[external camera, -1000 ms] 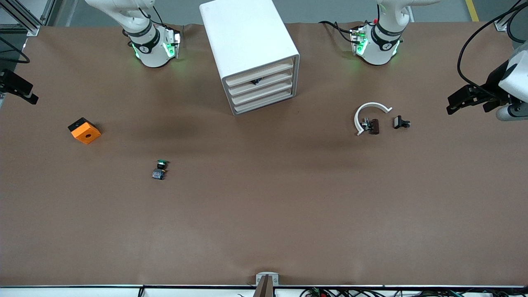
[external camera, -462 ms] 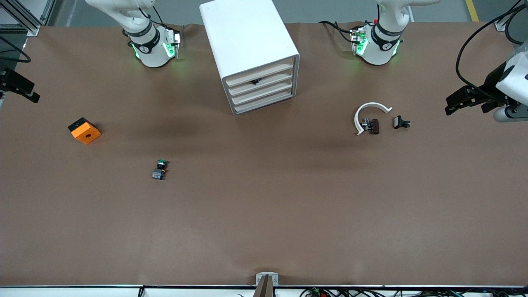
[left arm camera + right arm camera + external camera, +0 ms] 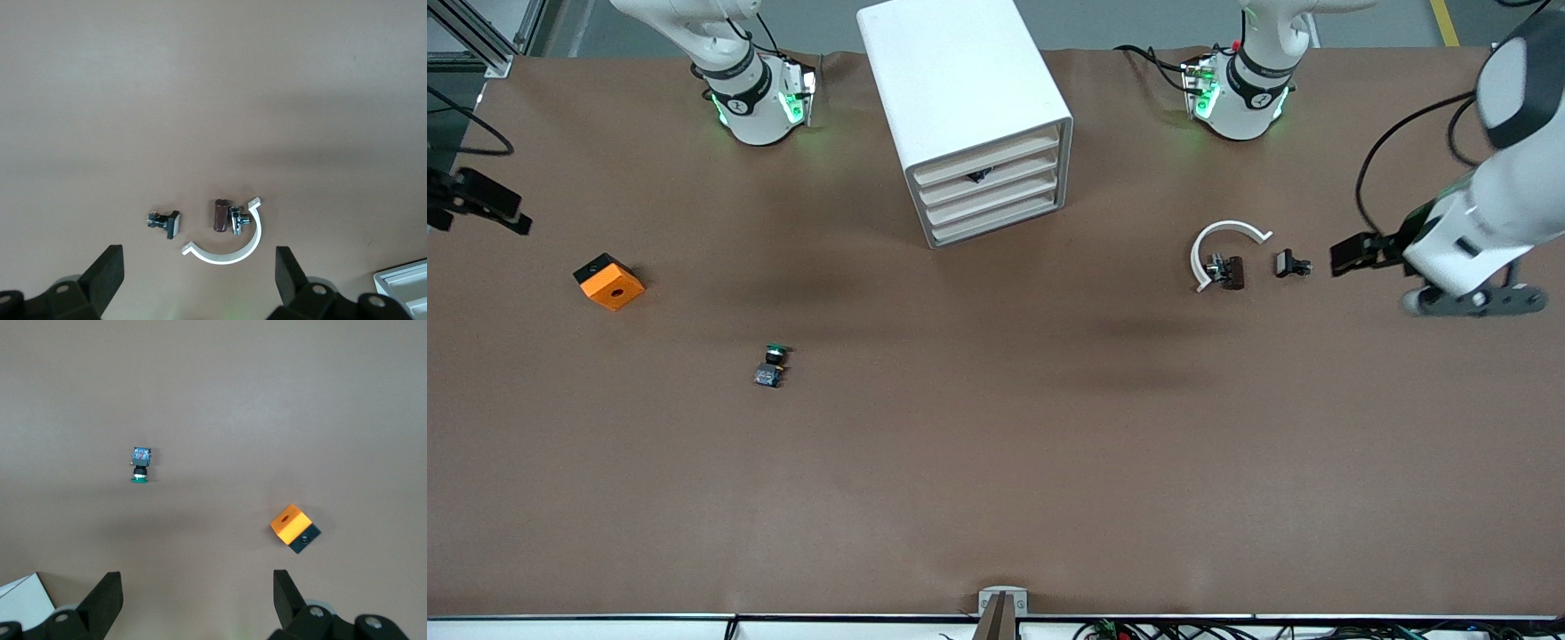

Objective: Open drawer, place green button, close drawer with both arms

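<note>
The white cabinet [image 3: 960, 89] stands between the arm bases, its four cream drawer fronts [image 3: 989, 191] all pushed in. The button [image 3: 771, 364], green cap on a black and blue body, lies on the brown table toward the right arm's end; it also shows in the right wrist view [image 3: 140, 463]. My right gripper [image 3: 489, 206] hangs open over the table's edge at that end, its jaws [image 3: 197, 587] holding nothing. Over the left arm's end of the table, my left gripper [image 3: 1353, 254] is open and empty [image 3: 198, 267], still high up and well away from a small black clip [image 3: 1291, 264].
An orange block with a black hole [image 3: 608, 282] lies near the right gripper. A white C-shaped ring [image 3: 1223, 240] with a brown piece [image 3: 1232, 272] inside lies beside the clip. A cabinet corner [image 3: 403, 287] shows in the left wrist view.
The left arm has swung in over the table, bringing its gripper nearer the black clip but still far above it. The right gripper has edged slightly inward. Both stay open; objects have not moved.
</note>
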`<state>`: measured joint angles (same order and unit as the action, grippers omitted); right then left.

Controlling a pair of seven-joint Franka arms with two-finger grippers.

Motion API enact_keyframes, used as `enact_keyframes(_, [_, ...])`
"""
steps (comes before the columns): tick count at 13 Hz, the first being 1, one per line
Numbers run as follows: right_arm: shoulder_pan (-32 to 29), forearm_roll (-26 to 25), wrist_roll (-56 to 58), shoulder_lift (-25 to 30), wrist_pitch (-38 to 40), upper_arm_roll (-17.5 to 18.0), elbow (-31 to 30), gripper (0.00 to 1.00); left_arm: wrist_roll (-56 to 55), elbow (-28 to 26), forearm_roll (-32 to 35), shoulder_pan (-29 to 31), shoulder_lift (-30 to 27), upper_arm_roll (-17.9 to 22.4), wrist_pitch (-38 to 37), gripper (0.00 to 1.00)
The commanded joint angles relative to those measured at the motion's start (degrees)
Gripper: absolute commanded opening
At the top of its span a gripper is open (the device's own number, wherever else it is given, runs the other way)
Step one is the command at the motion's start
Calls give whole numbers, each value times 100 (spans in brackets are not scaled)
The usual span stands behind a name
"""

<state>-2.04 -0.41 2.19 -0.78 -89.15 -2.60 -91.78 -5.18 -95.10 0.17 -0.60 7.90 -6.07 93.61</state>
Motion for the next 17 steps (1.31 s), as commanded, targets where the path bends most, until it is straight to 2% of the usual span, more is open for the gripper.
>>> enact_keyframes(1, [-23,-21,131,-976,-41,-4,669,100,0,71,-44,7,500,-148,52,100])
enact_keyframes(3, [-42,-82,483,-994,-67,5,688,100,-114,-16,-53,7,800,-297,52,100])
enact_keyframes(5, [1,-30,335,-1011,-225,14,618,100,-377,-183,-53,-2,1098,-447,52,100])
enact_keyframes(9, [360,155,-876,-915,-1094,40,-461,100,-1535,-184,-53,-98,1775,-798,122,100])
enact_keyframes(11, [685,155,-1597,-854,-2032,31,-1216,100,-2518,-123,-53,-317,2057,-948,184,100])
enact_keyframes(14, [897,138,-1879,-923,-3490,31,-2104,100,-4039,97,-386,-476,2566,-1097,219,100])
enact_keyframes(17, [951,112,-2195,-1291,-4547,31,-2599,100,-5840,203,-877,-476,2848,-1247,202,100])
